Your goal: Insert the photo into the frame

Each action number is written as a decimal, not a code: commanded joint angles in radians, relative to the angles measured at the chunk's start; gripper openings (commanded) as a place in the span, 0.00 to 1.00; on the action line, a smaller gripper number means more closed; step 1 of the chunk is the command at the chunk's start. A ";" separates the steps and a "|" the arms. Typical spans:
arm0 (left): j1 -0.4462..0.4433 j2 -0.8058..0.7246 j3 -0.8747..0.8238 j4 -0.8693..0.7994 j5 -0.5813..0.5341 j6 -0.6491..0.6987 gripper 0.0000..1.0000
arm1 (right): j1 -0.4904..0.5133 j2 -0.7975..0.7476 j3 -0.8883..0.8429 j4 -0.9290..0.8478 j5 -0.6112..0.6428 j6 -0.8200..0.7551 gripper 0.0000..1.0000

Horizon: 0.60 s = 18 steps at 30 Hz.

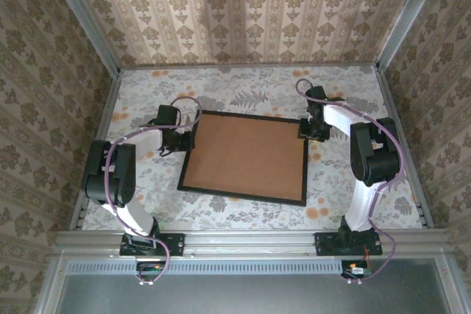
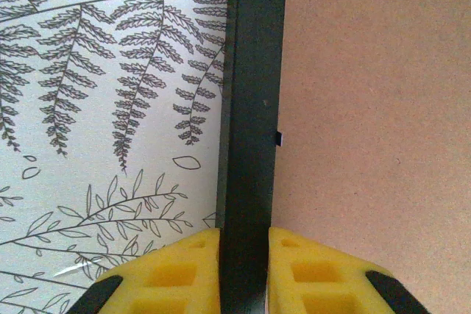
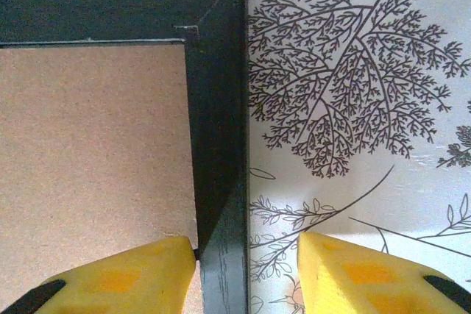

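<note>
thin black rectangular frame [image 1: 243, 196], brown backing board [image 1: 246, 154] up, wrist views: left gripper [image 2: 243, 259] pinching 9 o'clock rail, right gripper [image 3: 246, 262] spread astride 2 o'clock rail, overhead too coarse

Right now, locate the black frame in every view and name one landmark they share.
Top external: the frame lies flat in the middle of the picture.
Left wrist: one frame bar runs vertically down the centre.
Right wrist: its corner sits at top centre, a bar running down.
Shared landmark: the brown backing board inside it.
</note>
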 commanded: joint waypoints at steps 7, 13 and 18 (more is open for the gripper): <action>-0.019 0.017 -0.034 -0.054 0.047 -0.020 0.19 | 0.121 0.075 0.037 -0.070 0.058 0.001 0.44; -0.021 0.015 -0.038 -0.053 0.038 -0.020 0.19 | 0.159 0.097 0.058 -0.088 0.126 -0.008 0.44; -0.021 0.023 -0.039 -0.053 0.029 -0.020 0.19 | 0.159 0.076 0.059 -0.084 0.105 -0.011 0.43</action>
